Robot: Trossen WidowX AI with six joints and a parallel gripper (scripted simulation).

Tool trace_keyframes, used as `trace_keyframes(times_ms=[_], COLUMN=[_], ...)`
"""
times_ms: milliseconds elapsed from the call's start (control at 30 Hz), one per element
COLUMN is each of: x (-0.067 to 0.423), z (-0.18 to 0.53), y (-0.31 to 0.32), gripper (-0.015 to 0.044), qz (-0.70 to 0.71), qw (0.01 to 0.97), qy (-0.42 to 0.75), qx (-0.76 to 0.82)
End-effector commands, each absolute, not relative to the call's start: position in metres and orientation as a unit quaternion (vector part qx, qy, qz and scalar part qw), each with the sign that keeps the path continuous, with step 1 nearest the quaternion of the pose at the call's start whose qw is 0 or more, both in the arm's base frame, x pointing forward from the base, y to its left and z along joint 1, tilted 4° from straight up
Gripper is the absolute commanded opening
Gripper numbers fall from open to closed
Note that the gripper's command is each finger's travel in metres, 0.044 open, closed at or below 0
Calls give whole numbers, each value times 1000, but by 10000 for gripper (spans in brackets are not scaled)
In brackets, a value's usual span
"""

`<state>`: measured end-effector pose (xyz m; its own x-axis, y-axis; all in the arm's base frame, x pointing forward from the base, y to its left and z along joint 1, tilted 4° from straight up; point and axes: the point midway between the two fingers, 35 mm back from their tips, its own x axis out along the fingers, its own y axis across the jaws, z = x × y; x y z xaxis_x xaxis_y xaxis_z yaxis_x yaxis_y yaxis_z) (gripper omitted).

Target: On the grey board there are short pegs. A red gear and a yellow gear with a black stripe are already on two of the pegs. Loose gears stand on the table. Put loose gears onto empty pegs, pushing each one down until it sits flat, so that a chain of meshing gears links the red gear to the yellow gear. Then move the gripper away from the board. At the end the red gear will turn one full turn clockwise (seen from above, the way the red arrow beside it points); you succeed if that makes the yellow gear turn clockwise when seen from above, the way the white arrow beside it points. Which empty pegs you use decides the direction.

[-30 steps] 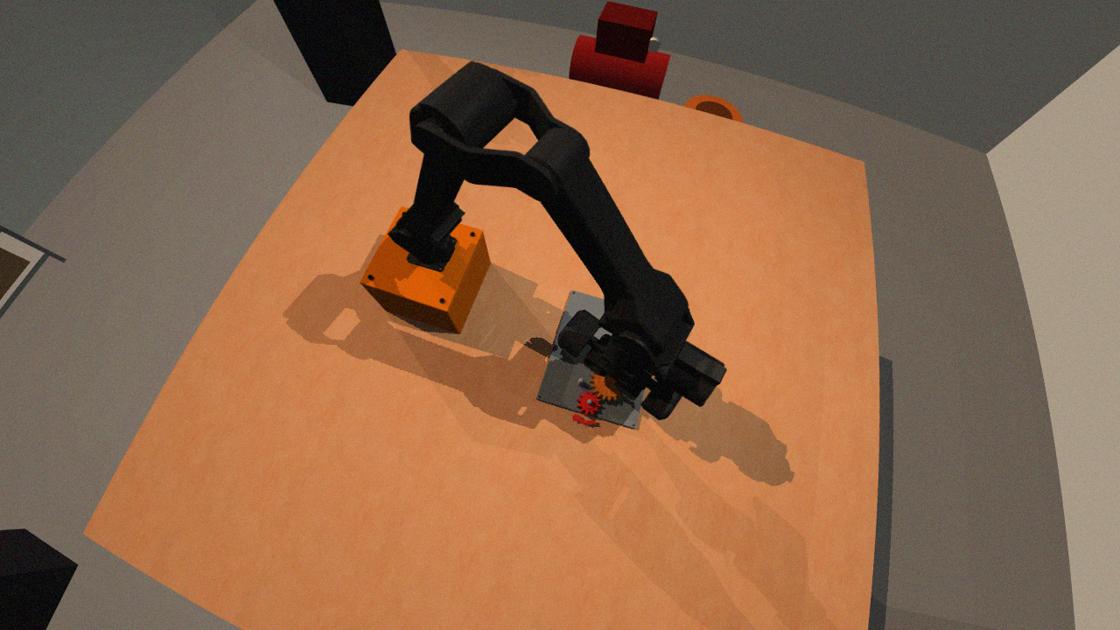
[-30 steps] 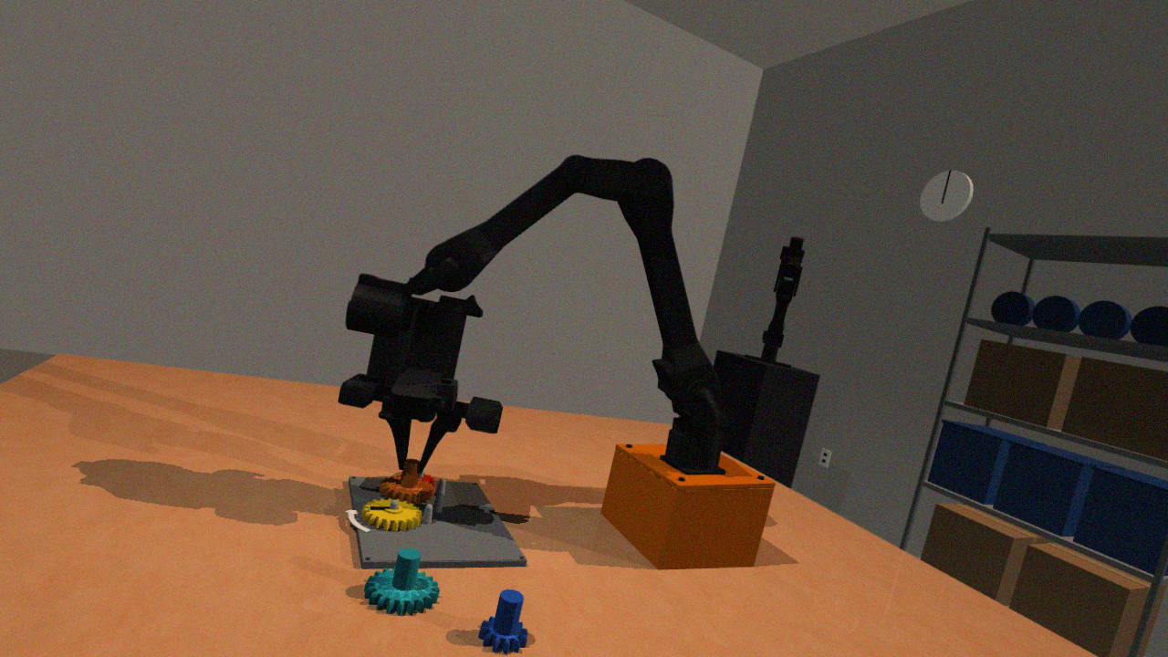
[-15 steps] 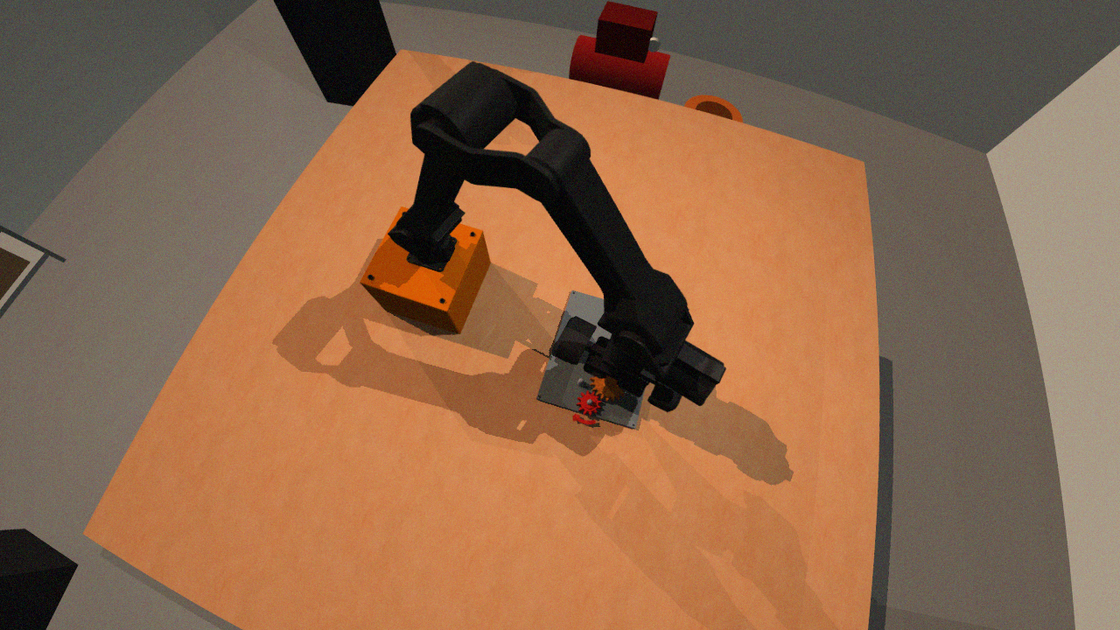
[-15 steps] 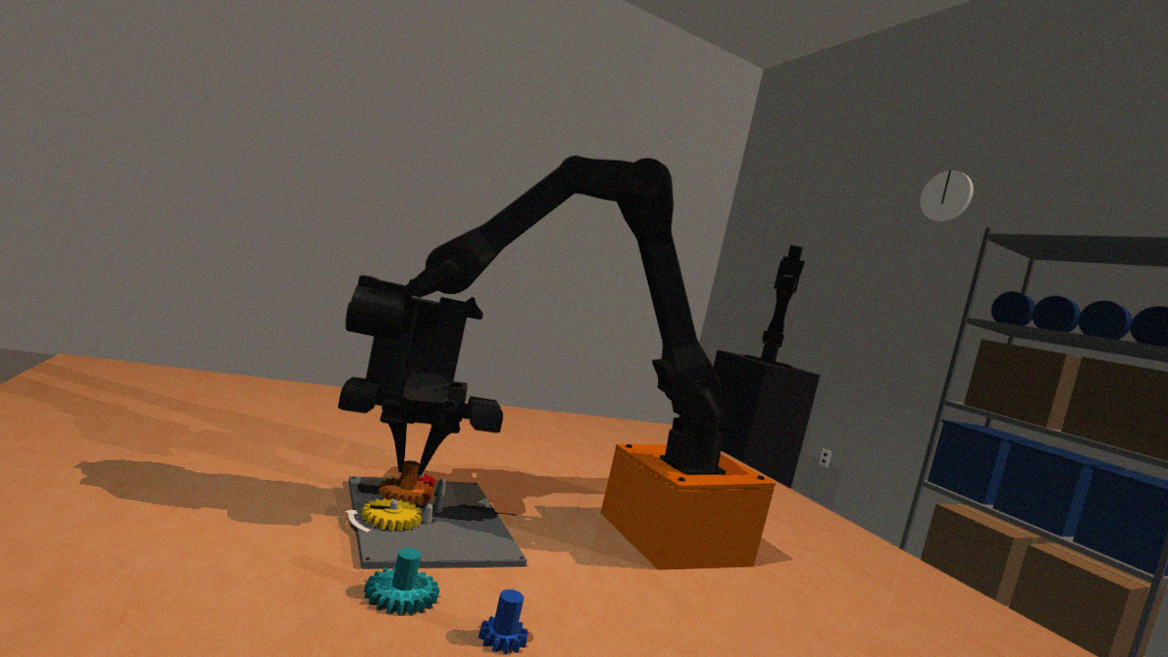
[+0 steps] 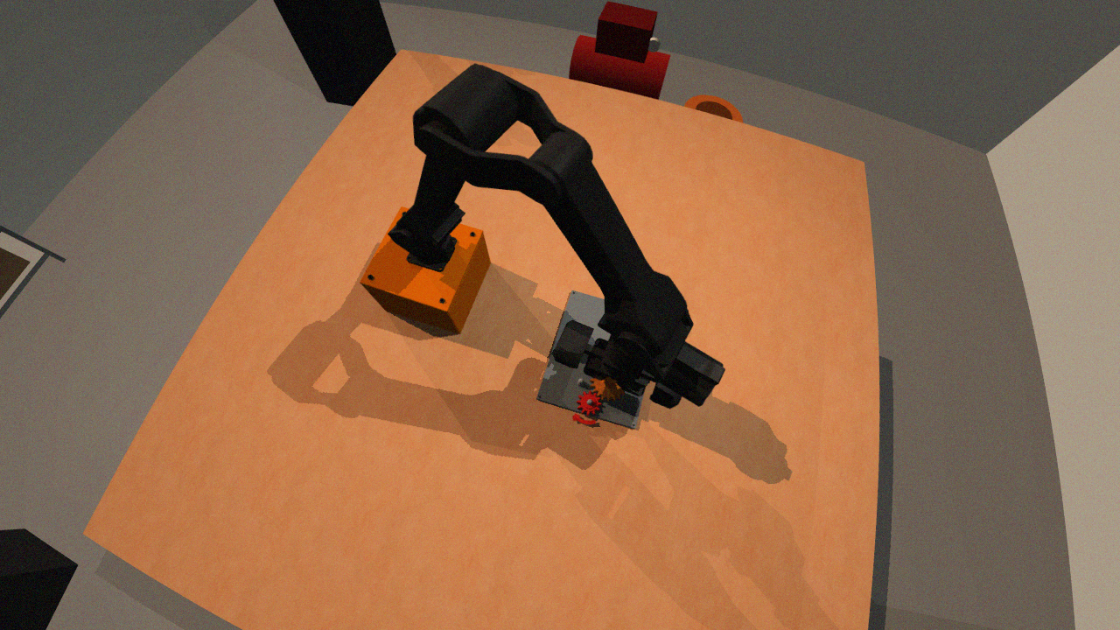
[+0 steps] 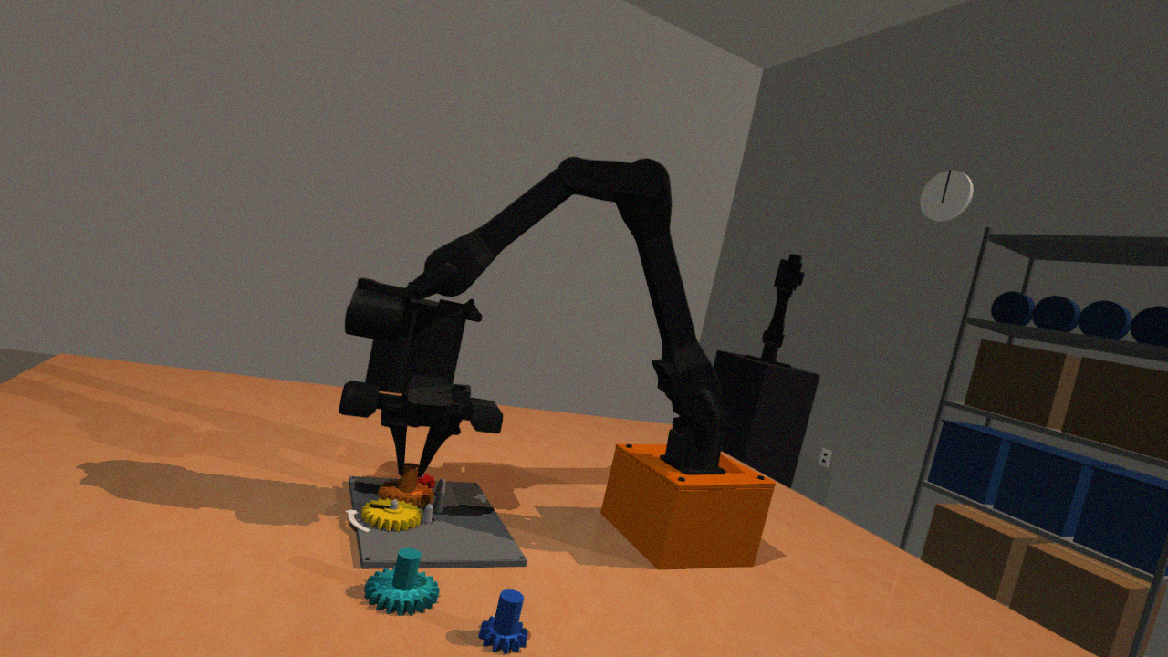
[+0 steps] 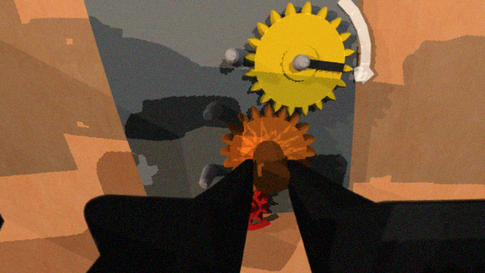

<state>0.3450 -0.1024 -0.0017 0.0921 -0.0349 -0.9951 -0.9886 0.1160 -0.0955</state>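
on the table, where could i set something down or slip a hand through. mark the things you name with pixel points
Bare tabletop lies between the board (image 5: 583, 307) (image 6: 490, 548) and the orange base block (image 5: 407, 285) (image 6: 710, 523). It's crowded where the claw (image 6: 412, 474) (image 7: 270, 166) grips the orange gear (image 6: 391, 493) (image 7: 242, 145).

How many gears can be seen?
5: the red gear and yellow gear on the board, the orange gear between them, the teal gear and blue gear on the table. Others may be hidden.
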Motion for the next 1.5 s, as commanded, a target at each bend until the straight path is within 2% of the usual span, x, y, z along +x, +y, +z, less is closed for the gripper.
trace_keyframes(times_ms=[0,100,567,767,933,967,1467], x=[345,344,340,332,331,331,331], z=[-1,1,47,88,90,90,90], y=[-102,-103,-102,-99,-99,-99,-99], gripper=[79,140,140,298,429,440,440], qz=[428,415,405,407,407,407,407], qw=[554,566,575,572,572,572,572], qy=[519,529,537,536,535,535,535], qx=[-490,-477,-466,-469,-469,-469,-469])
